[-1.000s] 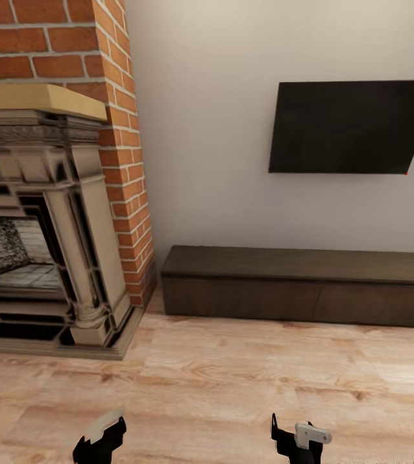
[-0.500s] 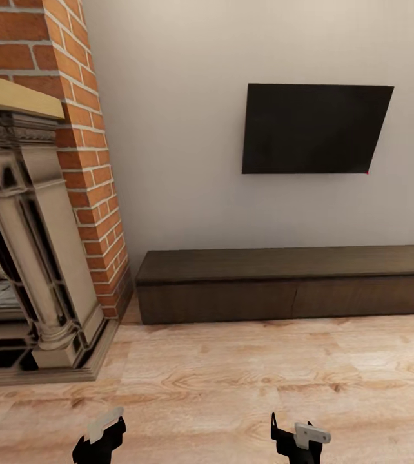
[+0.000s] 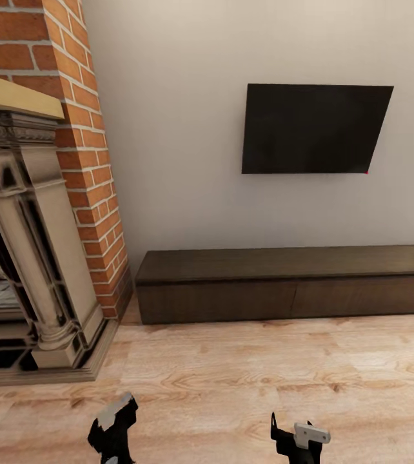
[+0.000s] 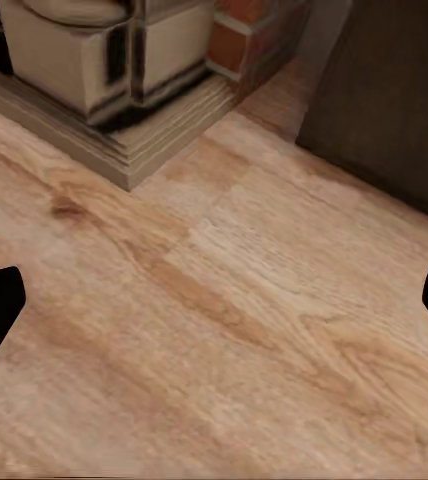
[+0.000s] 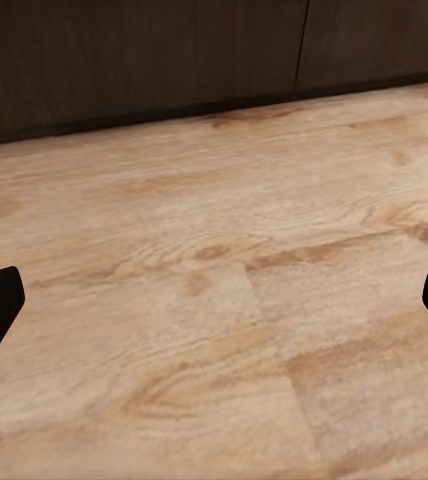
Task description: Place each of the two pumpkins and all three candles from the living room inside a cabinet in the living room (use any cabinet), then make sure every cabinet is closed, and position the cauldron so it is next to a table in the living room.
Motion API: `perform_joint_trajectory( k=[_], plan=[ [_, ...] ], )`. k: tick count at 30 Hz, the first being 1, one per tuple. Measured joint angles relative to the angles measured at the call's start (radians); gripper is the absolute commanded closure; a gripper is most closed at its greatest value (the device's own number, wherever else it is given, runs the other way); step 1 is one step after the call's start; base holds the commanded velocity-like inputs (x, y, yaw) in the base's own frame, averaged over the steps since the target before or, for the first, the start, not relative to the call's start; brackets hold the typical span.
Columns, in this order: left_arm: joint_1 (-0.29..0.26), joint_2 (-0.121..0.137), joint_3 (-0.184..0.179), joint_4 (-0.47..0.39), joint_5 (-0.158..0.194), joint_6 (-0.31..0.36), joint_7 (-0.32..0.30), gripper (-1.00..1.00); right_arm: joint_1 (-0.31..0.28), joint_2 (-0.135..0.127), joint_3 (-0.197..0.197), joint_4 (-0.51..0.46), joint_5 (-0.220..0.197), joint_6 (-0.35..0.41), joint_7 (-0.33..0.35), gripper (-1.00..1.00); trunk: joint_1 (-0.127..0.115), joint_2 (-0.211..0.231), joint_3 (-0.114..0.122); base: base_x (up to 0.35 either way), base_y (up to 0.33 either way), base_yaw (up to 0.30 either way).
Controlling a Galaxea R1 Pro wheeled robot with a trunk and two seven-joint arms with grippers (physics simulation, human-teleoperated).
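The cabinet is a long low dark-brown unit against the white wall, with both drawer fronts flush and closed. Its end corner appears in the left wrist view and its fronts in the right wrist view. My left gripper hangs open over bare wood floor, nothing between its fingers. My right gripper is open too, above the floor just short of the cabinet. The pumpkins, candles, cauldron and table are out of view.
A carved stone fireplace with a stepped base stands at the left, backed by a brick column. A black TV hangs on the wall above the cabinet. Light wood floor stretches between me and the cabinet.
The camera swung right a second ago, bringing the whole cabinet and TV into view, then held still. My left gripper has risen and shifted slightly right in the head view.
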Motion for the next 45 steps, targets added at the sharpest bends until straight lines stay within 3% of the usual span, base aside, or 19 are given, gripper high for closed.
perform_joint_trajectory(
  k=[1,2,3,4,5,6,8,10,12,14,15,16,17,19,21,28,33,38,45],
  plan=[
    [0.002,0.000,-0.007,-0.007,-0.002,0.000,0.017,-1.00,0.000,0.000,0.000,0.000,0.000,0.000,0.000,-1.00,0.000,0.000,0.000,0.000,0.000,0.000],
    [0.004,0.011,-0.027,-0.061,-0.004,0.180,0.047,-1.00,0.000,-0.001,0.000,-0.003,0.000,0.000,0.001,-1.00,0.000,0.000,0.000,0.000,0.000,0.000],
    [0.004,0.029,-0.028,-0.101,-0.006,0.225,0.049,-1.00,0.000,-0.001,0.000,-0.009,0.000,0.001,0.000,-1.00,0.000,0.000,0.000,0.000,0.000,0.000],
    [0.005,0.125,-0.035,-0.286,-0.003,0.327,0.072,-1.00,-0.011,-0.001,-0.001,-0.049,-0.013,0.057,-0.002,-1.00,0.000,0.000,0.000,0.000,0.000,0.000],
    [0.005,0.160,-0.039,-0.403,-0.007,0.365,0.084,-1.00,-0.019,-0.001,-0.002,-0.063,-0.021,0.086,-0.002,-1.00,0.000,0.000,0.000,0.000,0.000,0.000],
    [0.004,0.227,-0.044,-0.565,-0.007,0.433,0.124,-1.00,-0.056,0.000,-0.004,-0.097,-0.049,0.170,-0.002,-1.00,0.000,0.000,0.000,0.000,0.000,0.000],
    [0.005,0.267,-0.046,-0.690,-0.006,0.473,0.168,-1.00,-0.110,-0.001,-0.006,-0.120,-0.088,0.251,-0.001,-1.00,0.000,0.000,0.000,0.000,0.000,0.000],
    [0.005,0.283,-0.046,-0.752,-0.007,0.488,0.197,-1.00,-0.150,-0.001,-0.006,-0.129,-0.124,0.298,0.000,-1.00,0.000,0.000,0.000,0.000,0.000,0.000],
    [0.005,0.316,-0.046,-0.860,-0.008,0.504,0.250,-1.00,-0.222,-0.002,-0.006,-0.139,-0.218,0.372,0.002,-1.00,0.000,0.000,0.000,0.000,0.000,0.000],
    [0.005,0.333,-0.047,-0.914,-0.010,0.509,0.272,-1.00,-0.258,-0.002,-0.007,-0.142,-0.279,0.406,0.002,-1.00,0.000,0.000,0.000,0.000,0.000,0.000],
    [0.005,0.348,-0.048,-0.962,-0.011,0.512,0.288,-1.00,-0.289,-0.005,-0.008,-0.144,-0.346,0.441,0.003,-1.00,0.000,0.000,0.000,0.000,0.000,0.000],
    [0.006,0.355,-0.049,-0.985,-0.011,0.513,0.294,-1.00,-0.306,-0.007,-0.008,-0.144,-0.384,0.459,0.003,-1.00,0.000,0.000,0.000,0.000,0.000,0.000],
    [0.006,0.364,-0.049,-1.018,-0.012,0.514,0.302,-1.00,-0.332,-0.011,-0.009,-0.145,-0.456,0.496,0.005,-1.00,0.000,0.000,0.000,0.000,0.000,0.000],
    [0.006,0.370,-0.049,-1.042,-0.013,0.515,0.307,-1.00,-0.355,-0.015,-0.009,-0.146,-0.530,0.532,0.006,-1.00,0.000,0.000,0.000,0.000,0.000,0.000],
    [0.005,0.377,-0.049,-1.067,-0.014,0.514,0.311,-1.00,-0.389,-0.020,-0.009,-0.151,-0.655,0.587,0.007,-1.00,0.000,0.000,0.000,0.000,0.000,0.000],
    [0.006,0.385,-0.055,-1.082,-0.013,0.510,0.314,-1.00,-0.414,-0.022,-0.006,-0.216,-0.830,0.688,0.018,-1.00,0.000,0.000,0.000,0.058,0.000,0.000],
    [0.005,0.393,-0.110,-1.076,-0.009,0.489,0.315,-1.00,-0.415,-0.031,-0.003,-0.225,-0.879,0.718,0.078,-1.00,-0.001,0.000,0.000,0.281,0.000,0.000],
    [0.006,0.403,-0.124,-1.042,-0.008,0.447,0.312,-1.00,-0.415,-0.037,-0.002,-0.228,-0.886,0.722,0.094,-1.00,-0.001,0.000,0.000,0.298,0.000,0.000],
    [0.005,0.411,-0.124,-1.040,-0.008,0.445,0.310,-1.00,-0.412,-0.039,-0.002,-0.231,-0.886,0.722,0.108,-1.00,0.000,0.000,0.000,0.253,0.026,0.000]
  ],
)
